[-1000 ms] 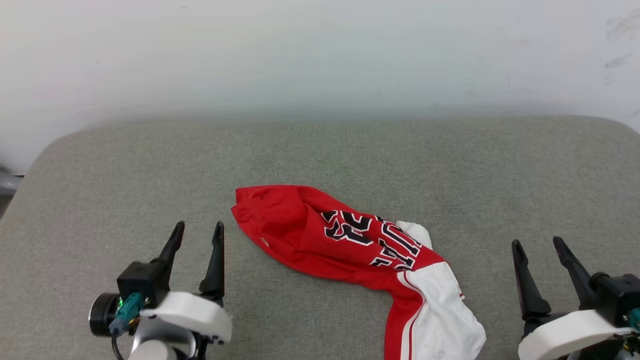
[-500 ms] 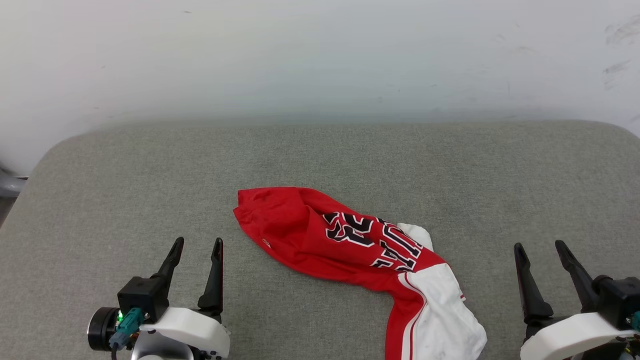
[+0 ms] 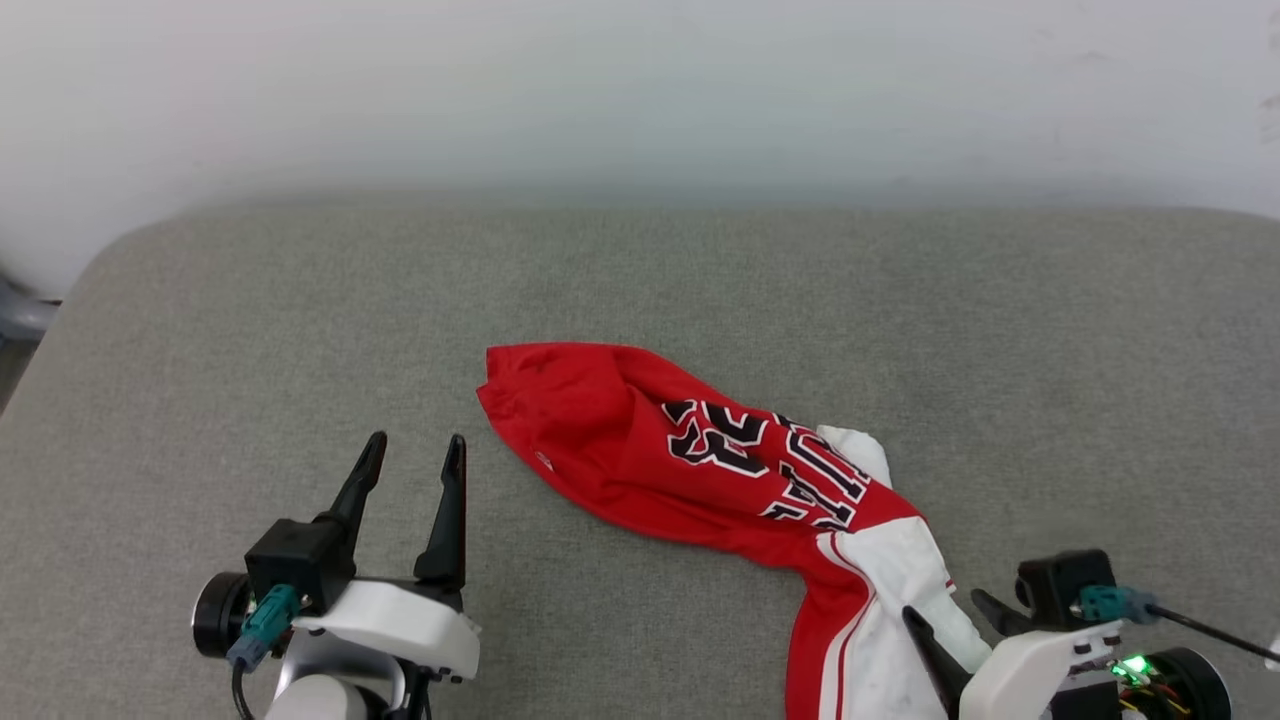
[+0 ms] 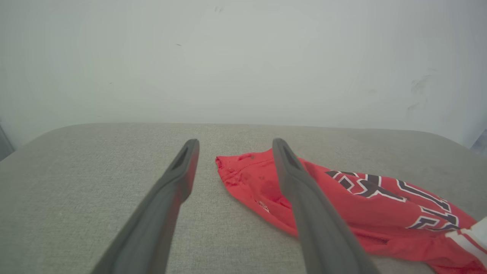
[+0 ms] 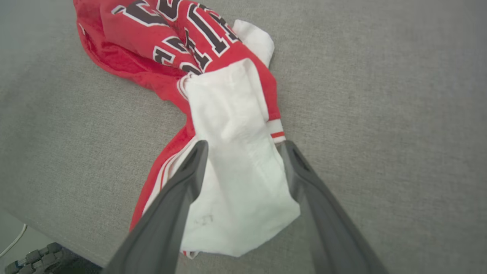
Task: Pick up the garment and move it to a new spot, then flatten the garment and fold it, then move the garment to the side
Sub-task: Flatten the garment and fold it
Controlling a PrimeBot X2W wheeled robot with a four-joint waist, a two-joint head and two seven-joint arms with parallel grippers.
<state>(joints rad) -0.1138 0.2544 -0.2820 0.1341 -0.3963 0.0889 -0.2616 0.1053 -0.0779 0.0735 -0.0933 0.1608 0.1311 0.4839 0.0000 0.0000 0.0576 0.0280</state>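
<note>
Jersey T-shirt [image 3: 640, 440], red, white-sleeved, crumpled on grey fabric worktop [image 3: 250, 330]; left hand [image 3: 417, 438] released, right hand [image 5: 244, 144] released astride near sleeve [image 5: 232, 114].

The grey cloth pad [image 3: 200, 330] (rounded at its far corners) carries the shirt [image 3: 620, 440], crumpled in a long heap. Its red end lies just right of the left gripper [image 3: 417, 440]. Its white sleeve [image 5: 236, 114] lies ahead of and between the right gripper [image 5: 244, 144] fingers.

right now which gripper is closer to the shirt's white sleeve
Right. The right gripper is open at the white sleeve, its fingers framing it in the wrist view. The left gripper, also open, sits beside the garment's red end, farther off.
</note>
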